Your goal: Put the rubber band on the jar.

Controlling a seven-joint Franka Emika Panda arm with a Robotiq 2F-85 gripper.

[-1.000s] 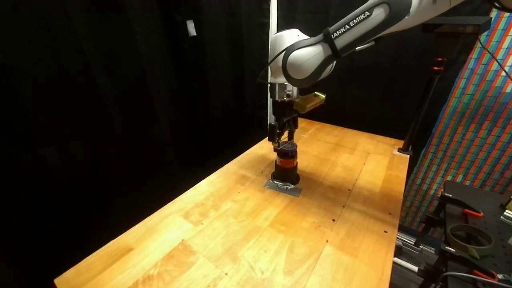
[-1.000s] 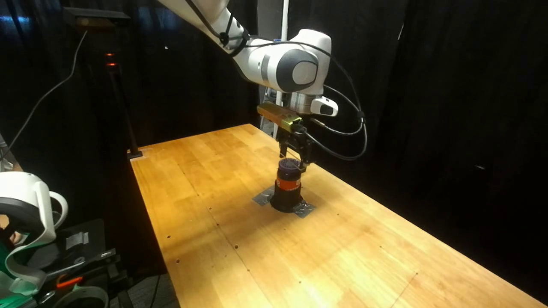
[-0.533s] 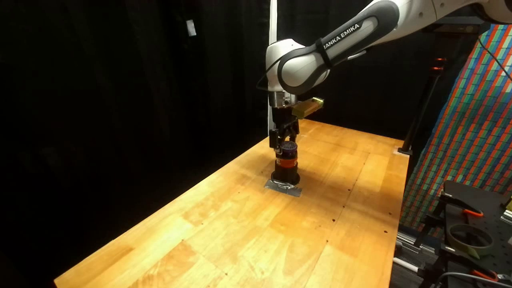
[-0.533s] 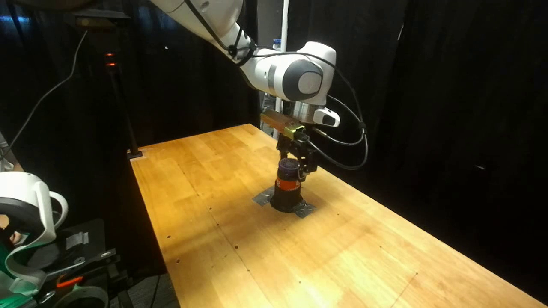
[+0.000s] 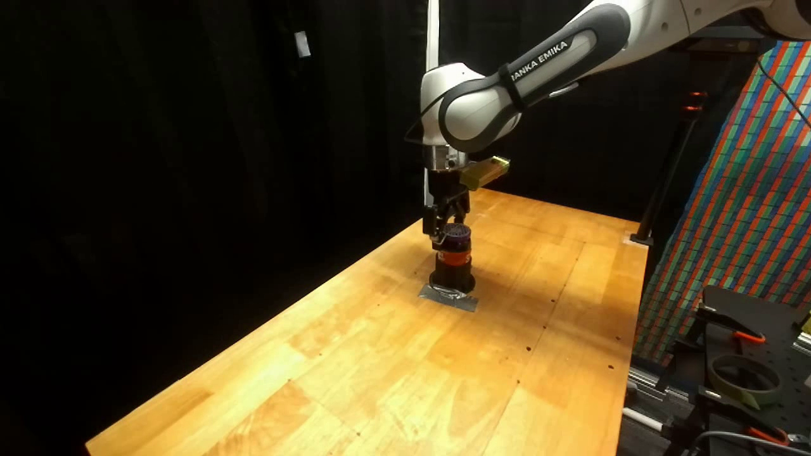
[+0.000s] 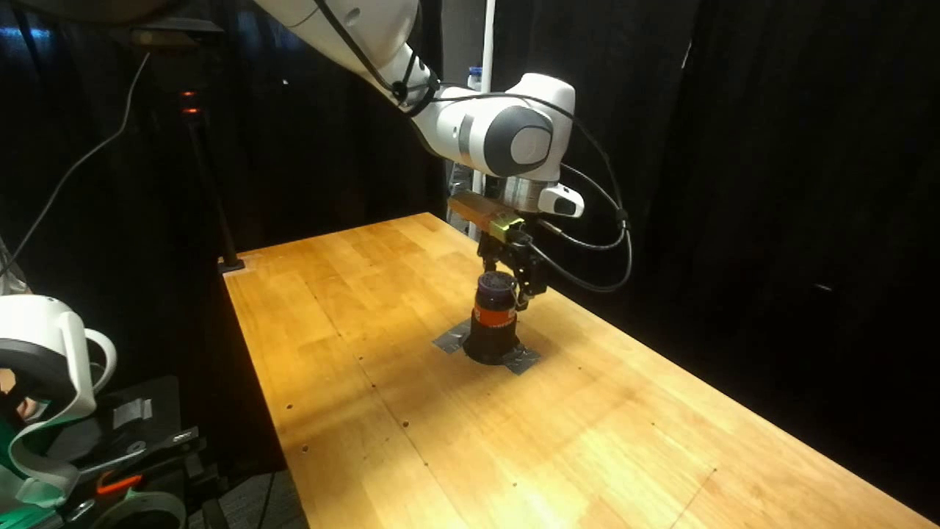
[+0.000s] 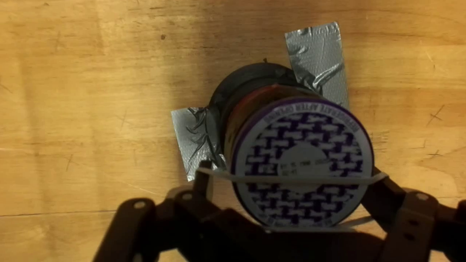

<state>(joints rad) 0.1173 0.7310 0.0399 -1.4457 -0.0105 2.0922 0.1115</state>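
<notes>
Rubber band [image 7: 302, 179] stretches across the gripper [image 7: 292, 171], whose 2 jaws stand apart, with 1 strand crossing the top of the upright jar [image 7: 304, 153].

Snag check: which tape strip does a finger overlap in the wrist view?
The lower-left strip: a finger crosses its lower edge; none crosses the upper-right strip.

In the wrist view I count one jar [image 7: 304, 142], one black base [image 7: 247, 74], one rubber band [image 7: 305, 179], and two duct-tape strips [image 7: 322, 54], at twelve and nine o'clock from the jar. I run one tool [image 7: 294, 176] with two fingers [image 7: 385, 198], at eight and four o'clock. Both exterior views give me one robot arm [image 6: 449, 121] and one wooden table [image 6: 587, 433].
</notes>
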